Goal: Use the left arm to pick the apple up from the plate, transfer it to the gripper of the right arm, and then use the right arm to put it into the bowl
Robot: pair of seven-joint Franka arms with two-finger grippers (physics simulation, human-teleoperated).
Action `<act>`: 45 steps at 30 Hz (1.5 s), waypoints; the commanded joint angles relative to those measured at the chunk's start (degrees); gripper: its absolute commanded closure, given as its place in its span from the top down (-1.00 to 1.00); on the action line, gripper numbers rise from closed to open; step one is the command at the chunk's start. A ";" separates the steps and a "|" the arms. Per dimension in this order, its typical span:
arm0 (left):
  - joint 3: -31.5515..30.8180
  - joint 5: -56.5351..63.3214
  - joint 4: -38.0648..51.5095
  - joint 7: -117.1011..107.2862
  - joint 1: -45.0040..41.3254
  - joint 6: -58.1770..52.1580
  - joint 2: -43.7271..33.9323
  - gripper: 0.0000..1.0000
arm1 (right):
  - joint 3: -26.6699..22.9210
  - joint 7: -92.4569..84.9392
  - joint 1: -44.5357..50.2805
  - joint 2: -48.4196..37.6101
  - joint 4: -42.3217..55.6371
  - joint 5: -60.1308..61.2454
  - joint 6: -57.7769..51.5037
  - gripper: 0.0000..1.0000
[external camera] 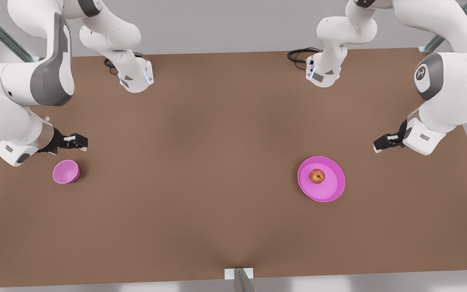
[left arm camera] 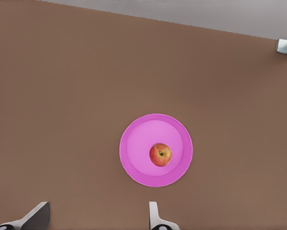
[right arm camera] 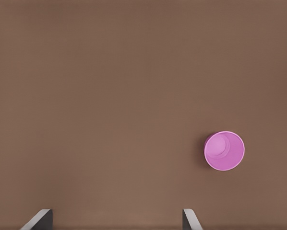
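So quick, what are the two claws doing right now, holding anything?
Left gripper: open, holding nothing, up above the table beside the plate with the apple.
Right gripper: open, holding nothing, near the bowl.

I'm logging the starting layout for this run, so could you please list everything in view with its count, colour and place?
apple: one, red with yellow-orange patches, resting on the plate, off its centre.
plate: one, magenta-pink, on the table toward the front view's right.
bowl: one, magenta-pink, nothing in it, on the table toward the front view's left.
table: one, brown, under everything.
cables: two, black, coiled at the two arm bases along the table's far edge.
left gripper: one, black fingers on a white arm, open, in the air beside the plate at the front view's right.
right gripper: one, black fingers on a white arm, open, just beyond the bowl at the front view's left.
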 commanded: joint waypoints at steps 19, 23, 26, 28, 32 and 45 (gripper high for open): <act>-0.27 -2.58 -26.78 -11.12 -9.67 40.74 13.85 1.00 | 0.00 0.97 0.00 0.02 0.03 0.13 -0.04 1.00; -0.27 -3.46 -26.78 -10.95 -10.37 42.23 16.75 1.00 | -0.09 0.88 -0.17 0.02 0.03 0.84 -0.04 1.00; -0.27 -3.46 -27.13 -10.95 -10.37 42.23 18.86 1.00 | 0.00 0.88 -0.17 0.02 0.03 0.84 -0.04 1.00; -0.27 -3.46 -27.05 -10.95 -10.37 43.29 20.18 1.00 | 0.00 0.88 -0.17 0.02 0.03 0.84 -0.04 1.00; -0.27 -3.46 -27.66 -10.86 -10.29 44.08 21.32 1.00 | 0.00 0.88 -0.09 0.02 0.11 0.92 -0.04 1.00; -0.27 -3.46 -28.36 -10.59 -9.76 45.57 23.08 0.68 | 0.00 0.79 -0.09 0.11 0.20 0.84 -0.21 1.00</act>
